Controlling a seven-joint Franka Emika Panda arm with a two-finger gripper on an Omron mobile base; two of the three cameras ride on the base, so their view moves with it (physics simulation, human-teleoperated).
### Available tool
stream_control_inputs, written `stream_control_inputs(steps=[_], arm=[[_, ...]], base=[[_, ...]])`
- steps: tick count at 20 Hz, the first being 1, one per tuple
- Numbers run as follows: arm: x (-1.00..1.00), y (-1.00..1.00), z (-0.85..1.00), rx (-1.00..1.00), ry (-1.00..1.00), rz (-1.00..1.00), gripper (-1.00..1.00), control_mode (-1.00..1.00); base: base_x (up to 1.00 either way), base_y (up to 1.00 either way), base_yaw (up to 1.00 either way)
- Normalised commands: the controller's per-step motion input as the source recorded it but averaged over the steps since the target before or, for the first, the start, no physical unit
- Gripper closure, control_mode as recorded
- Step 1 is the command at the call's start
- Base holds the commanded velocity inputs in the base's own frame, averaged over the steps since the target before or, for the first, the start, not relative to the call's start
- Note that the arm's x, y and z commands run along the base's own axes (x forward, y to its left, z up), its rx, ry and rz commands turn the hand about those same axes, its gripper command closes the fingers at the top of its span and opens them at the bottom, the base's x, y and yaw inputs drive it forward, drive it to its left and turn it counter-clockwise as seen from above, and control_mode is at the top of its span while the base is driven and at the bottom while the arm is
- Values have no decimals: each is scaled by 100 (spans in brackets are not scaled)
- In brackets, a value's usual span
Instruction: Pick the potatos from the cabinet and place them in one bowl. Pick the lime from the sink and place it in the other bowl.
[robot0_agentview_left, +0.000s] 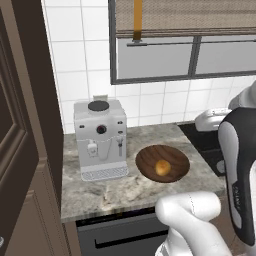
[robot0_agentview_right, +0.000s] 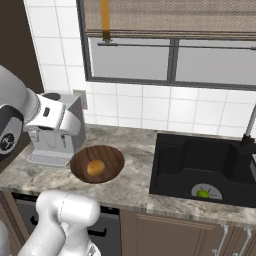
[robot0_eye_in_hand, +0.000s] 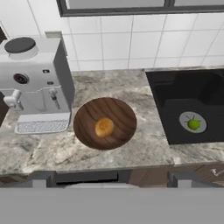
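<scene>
One golden-brown potato (robot0_agentview_left: 162, 167) (robot0_agentview_right: 95, 167) (robot0_eye_in_hand: 104, 127) lies in the middle of the dark wooden bowl (robot0_agentview_left: 145, 159) (robot0_agentview_right: 113, 156) (robot0_eye_in_hand: 87, 114) on the counter. The lime (robot0_agentview_right: 202, 193) (robot0_eye_in_hand: 193, 124) rests on the round drain of the black sink (robot0_agentview_right: 175, 165) (robot0_eye_in_hand: 175, 94). The tall dark brown cabinet (robot0_agentview_left: 30, 125) stands at the left. My gripper (robot0_eye_in_hand: 111, 180) hangs high over the counter's front edge, open, its fingertips (robot0_eye_in_hand: 43, 179) wide apart with nothing between them. The other bowl is out of view.
A white coffee machine (robot0_agentview_left: 100, 137) (robot0_agentview_right: 52, 142) (robot0_eye_in_hand: 35, 83) stands just left of the bowl against the tiled wall. A steel tap (robot0_agentview_right: 248, 130) rises at the sink's right. A window with a blind (robot0_agentview_right: 170, 50) sits above the counter.
</scene>
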Motion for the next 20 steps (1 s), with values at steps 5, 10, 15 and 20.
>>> stream_control_inputs(steps=[5, 10, 15, 20], arm=[[-38, 0, 0, 0, 0, 0, -100, -100], [-18, 0, 0, 0, 0, 0, -100, -100], [-2, 0, 2, 0, 0, 0, -100, 100], [0, 0, 0, 0, 0, 0, -100, 100]], base=[[0, 0, 0], [0, 0, 0], [0, 0, 0], [-36, 0, 0]])
